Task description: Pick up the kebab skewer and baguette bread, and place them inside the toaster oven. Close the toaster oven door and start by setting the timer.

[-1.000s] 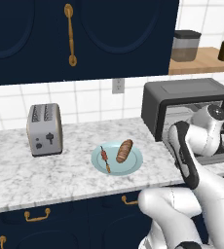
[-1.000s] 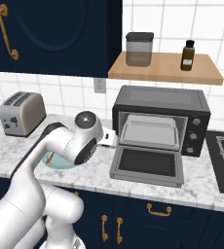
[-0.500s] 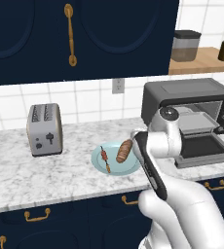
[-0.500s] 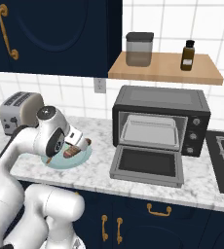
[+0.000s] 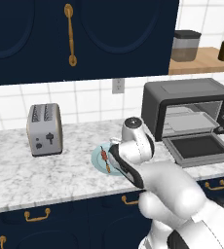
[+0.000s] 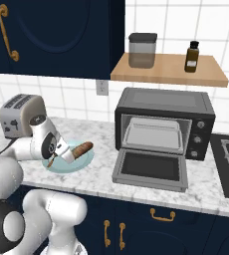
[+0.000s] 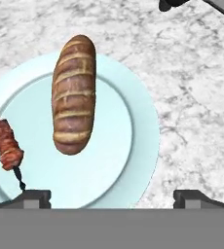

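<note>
- Hand view: my gripper (image 7: 112, 197) hangs over the plate (image 7: 133, 160), jaws wide apart, empty.
- Bread (image 7: 74, 94) and skewer (image 7: 5, 144) lie on it, apart.
- Next, I judge: descend, centre on one item.

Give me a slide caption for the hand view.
Open gripper above a light blue plate holding the baguette bread and, at its edge, the kebab skewer.

Domestic kitchen, rendered: a marble surface (image 6: 206, 187) ran below white wall tiles (image 5: 16, 104), with navy cabinets (image 5: 31, 39) fitted with brass handles (image 5: 70, 34) above and beneath. Appliances present were a black toaster oven (image 6: 164, 122), a silver toaster (image 5: 45, 129) and a hob corner (image 6: 228, 162). A wooden shelf (image 6: 169, 69) carried a canister (image 6: 142, 50) and a bottle (image 6: 192, 56).
</note>
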